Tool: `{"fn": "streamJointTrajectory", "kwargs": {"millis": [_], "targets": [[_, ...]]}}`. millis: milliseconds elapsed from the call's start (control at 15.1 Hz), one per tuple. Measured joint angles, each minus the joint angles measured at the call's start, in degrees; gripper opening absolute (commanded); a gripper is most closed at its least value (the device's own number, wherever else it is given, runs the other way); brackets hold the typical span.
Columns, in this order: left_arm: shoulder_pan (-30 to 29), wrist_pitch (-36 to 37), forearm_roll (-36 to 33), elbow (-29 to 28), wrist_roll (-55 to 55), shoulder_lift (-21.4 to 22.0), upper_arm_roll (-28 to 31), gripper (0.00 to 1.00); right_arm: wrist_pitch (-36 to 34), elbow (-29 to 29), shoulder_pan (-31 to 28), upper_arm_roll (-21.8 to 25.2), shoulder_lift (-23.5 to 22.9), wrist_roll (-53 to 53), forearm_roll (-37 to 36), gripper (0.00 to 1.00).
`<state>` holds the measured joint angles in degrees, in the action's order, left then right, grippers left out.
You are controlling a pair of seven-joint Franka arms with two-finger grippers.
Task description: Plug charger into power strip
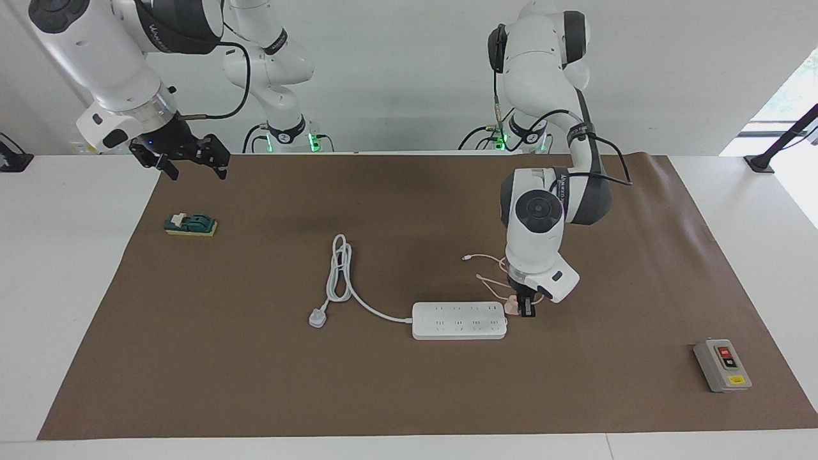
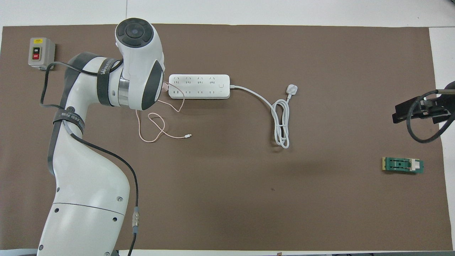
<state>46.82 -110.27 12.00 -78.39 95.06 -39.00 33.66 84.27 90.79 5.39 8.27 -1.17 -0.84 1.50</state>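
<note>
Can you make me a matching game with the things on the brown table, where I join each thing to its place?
Things:
1. charger
2. power strip
3. grey switch box
4. green block

Places:
A. at the left arm's end of the table, farthest from the robots
B. in the middle of the mat, with a white cord looping off it
C. at the right arm's end, not far from the waiting right gripper
D. in the shut left gripper, beside the end of the strip

Pairs: 1-D, 2-B, 3-A, 4-C
</note>
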Motion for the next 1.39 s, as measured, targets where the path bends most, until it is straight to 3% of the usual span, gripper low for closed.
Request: {"fn": "streamJointTrajectory", "kwargs": {"millis": [398,1392], "targets": [[1.6,4.1,0.0,0.1,1.3,1.7,-0.1,0.0,0.0,0.0,0.0,0.0,0.0,0.0,0.0,1.0],[2.5,2.5,-0.4,0.0,7.1,1.5,-0.2,0.0,0.0,0.0,0.0,0.0,0.0,0.0,0.0,1.0]]}}
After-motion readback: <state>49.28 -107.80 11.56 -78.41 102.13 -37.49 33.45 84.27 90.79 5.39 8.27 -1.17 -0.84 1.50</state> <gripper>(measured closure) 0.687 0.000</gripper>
